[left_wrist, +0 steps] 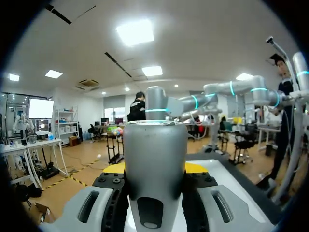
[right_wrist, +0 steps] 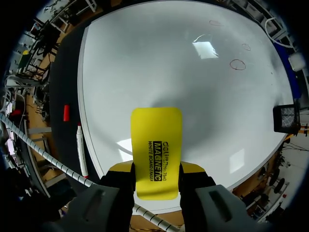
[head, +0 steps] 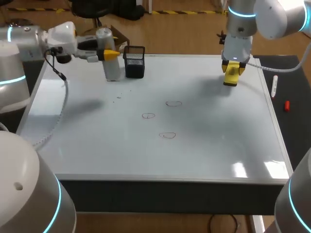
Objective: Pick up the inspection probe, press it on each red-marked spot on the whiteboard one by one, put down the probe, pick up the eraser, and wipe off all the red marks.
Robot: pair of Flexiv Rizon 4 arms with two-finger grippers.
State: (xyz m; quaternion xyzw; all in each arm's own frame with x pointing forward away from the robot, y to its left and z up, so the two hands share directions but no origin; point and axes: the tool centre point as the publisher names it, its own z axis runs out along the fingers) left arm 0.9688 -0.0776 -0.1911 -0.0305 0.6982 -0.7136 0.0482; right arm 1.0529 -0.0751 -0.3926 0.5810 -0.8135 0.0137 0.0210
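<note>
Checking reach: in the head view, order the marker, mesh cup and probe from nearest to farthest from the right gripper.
1. Marker, off the board's right edge, beside the right gripper.
2. Mesh cup, at the board's far left.
3. Probe, left of the cup, in the left gripper.

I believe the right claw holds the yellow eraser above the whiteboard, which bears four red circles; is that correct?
Not quite: the whiteboard bears three red circles, not four, as the head view shows. The right claw does hold the yellow eraser above it.
</note>
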